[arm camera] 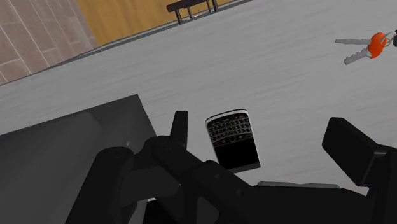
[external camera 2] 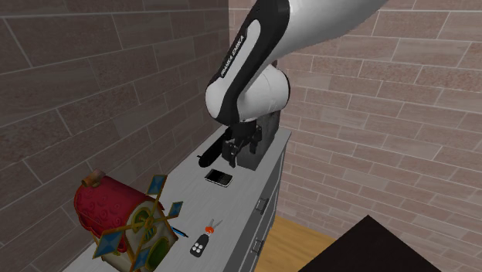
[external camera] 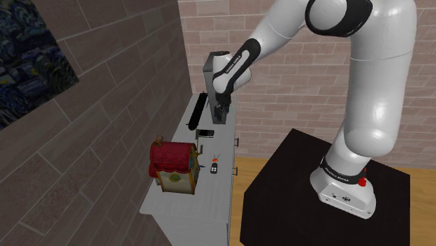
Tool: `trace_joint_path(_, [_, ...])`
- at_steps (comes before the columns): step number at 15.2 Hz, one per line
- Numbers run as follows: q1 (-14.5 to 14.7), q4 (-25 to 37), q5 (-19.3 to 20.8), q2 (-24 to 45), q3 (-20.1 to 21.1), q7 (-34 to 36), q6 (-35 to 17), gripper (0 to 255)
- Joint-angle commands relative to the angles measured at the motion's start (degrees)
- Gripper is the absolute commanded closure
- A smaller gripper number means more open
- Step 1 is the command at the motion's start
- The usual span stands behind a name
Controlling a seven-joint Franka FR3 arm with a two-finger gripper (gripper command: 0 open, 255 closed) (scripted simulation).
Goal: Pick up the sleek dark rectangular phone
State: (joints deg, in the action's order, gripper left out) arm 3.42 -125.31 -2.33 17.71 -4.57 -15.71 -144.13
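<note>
The phone (arm camera: 233,140) is a black slab with a keypad and a dark screen, lying flat on the grey cabinet top (arm camera: 254,70). In the wrist view it sits between my two fingers, which stand wide apart and do not touch it. My black gripper (arm camera: 261,127) is open and hovers above and well back from the phone. In the second exterior view the gripper (external camera 2: 232,154) hangs well behind and above the phone (external camera 2: 218,178). The shoulder view puts the phone (external camera: 205,133) below and in front of the gripper (external camera: 221,112).
A long black object (external camera 2: 210,154) lies against the wall beside the phone. A dark grey box (external camera 2: 266,131) stands behind the gripper. A red-roofed toy windmill house (external camera: 172,165) and a key fob with orange-tagged keys (external camera 2: 202,246) sit further along the top. Brick walls border the cabinet.
</note>
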Motion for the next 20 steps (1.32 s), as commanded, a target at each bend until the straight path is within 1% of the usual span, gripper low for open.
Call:
trace_joint_path(1, [-0.3, 3.2, -0.6, 4.6, 0.6, -1.3, -1.2, 0])
trace_joint_path(5, [-0.6, 10.5, -1.1, 13.5, 1.8, -2.9, -2.5, 0])
trace_joint_path(10, [-0.7, 21.1, -1.1, 24.5, 3.0, -4.4, -2.7, 0])
trace_joint_path(17, [-0.9, 23.0, -1.2, 29.3, 3.3, -4.5, -5.5, 0])
trace_joint_path(19, [-0.9, 23.2, -1.2, 29.7, 3.3, -4.5, -5.7, 0])
trace_joint_path(20, [-0.8, 23.3, -1.2, 29.8, 3.3, -4.5, -5.7, 255])
